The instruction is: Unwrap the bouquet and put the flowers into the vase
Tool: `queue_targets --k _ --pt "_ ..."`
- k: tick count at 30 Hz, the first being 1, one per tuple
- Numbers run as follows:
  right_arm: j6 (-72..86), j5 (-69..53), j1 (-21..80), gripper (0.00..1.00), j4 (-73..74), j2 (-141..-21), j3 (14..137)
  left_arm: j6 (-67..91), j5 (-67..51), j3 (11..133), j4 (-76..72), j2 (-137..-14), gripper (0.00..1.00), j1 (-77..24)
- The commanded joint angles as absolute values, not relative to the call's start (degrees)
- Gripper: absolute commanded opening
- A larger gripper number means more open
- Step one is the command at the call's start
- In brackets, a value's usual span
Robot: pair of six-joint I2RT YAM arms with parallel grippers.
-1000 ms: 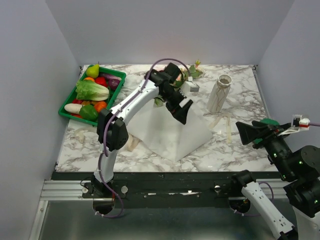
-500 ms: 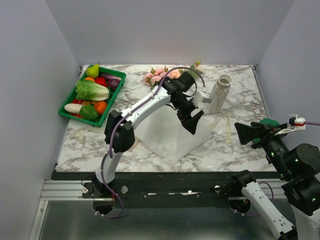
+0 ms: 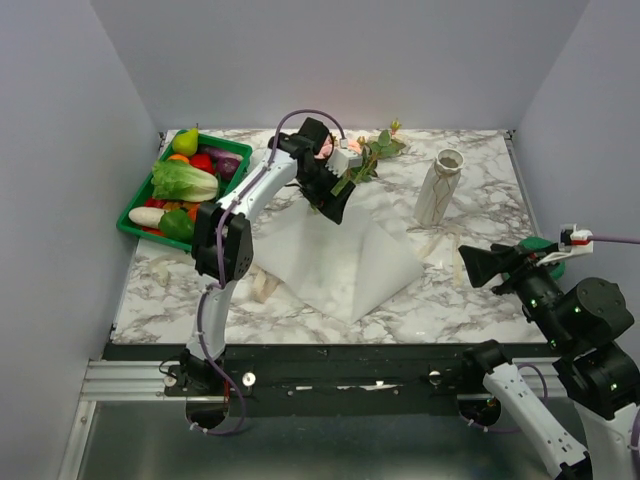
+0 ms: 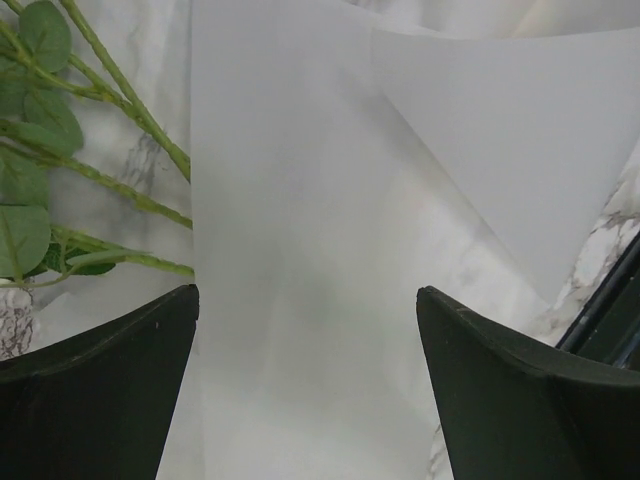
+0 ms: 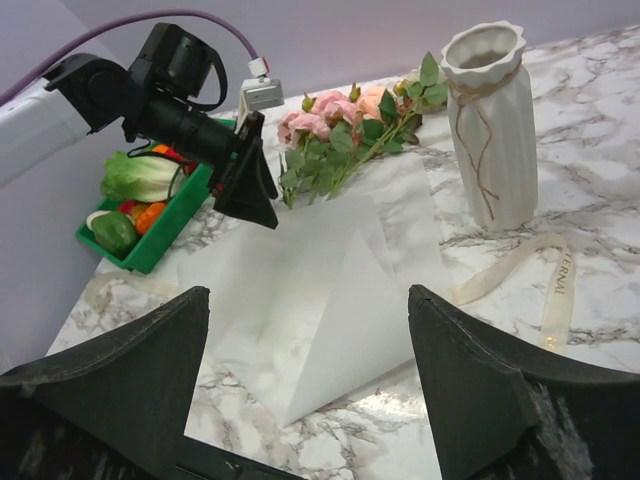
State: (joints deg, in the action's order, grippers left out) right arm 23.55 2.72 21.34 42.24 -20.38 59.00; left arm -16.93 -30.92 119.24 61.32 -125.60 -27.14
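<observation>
Pink-peach artificial roses [image 5: 335,115] lie loose at the edge of a folded white paper sheet [image 3: 340,265].
Left gripper [image 4: 305,291] spread wide over the paper; right gripper [image 5: 305,295] spread, empty; slim cream vase [image 5: 490,120] upright.

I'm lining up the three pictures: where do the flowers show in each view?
Top external: the flowers lie far-centre, left of the vase.
Left wrist: only stems and leaves, upper left.
Right wrist: upper centre, left of the vase.
Shared landmark: the white paper beside them.
</observation>
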Motion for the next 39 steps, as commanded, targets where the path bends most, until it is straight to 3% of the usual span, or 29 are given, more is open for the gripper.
queue_targets --k 1,15,18,19,22,30,39 --pt "23.91 0.53 21.27 0.88 40.25 -20.74 57.75 -18.45 -24.79 119.27 57.75 -128.05 0.99 -27.25" --pt "25.22 -2.02 21.27 0.87 37.44 -21.00 55.20 -19.86 -22.06 119.01 57.83 -132.63 0.95 -26.10" --pt "25.49 -2.28 21.27 0.87 37.09 -21.18 54.85 -19.95 -23.38 118.21 58.27 -131.93 0.81 -26.19" --pt "25.58 -2.46 21.18 0.87 37.00 -21.27 54.67 -19.95 -23.73 118.04 58.45 -131.66 0.71 -26.19" --pt "25.75 -2.72 21.27 0.87 36.83 -21.27 54.32 -19.86 -24.43 117.51 58.88 -130.52 0.54 -26.19" --pt "26.37 -4.22 21.27 0.87 36.04 -21.36 53.96 -19.51 -24.70 117.42 59.50 -128.15 0.52 -26.19" --pt "26.54 -4.83 21.27 0.86 36.38 -21.62 55.11 -18.19 -24.43 116.02 59.33 -123.93 0.29 -26.19"
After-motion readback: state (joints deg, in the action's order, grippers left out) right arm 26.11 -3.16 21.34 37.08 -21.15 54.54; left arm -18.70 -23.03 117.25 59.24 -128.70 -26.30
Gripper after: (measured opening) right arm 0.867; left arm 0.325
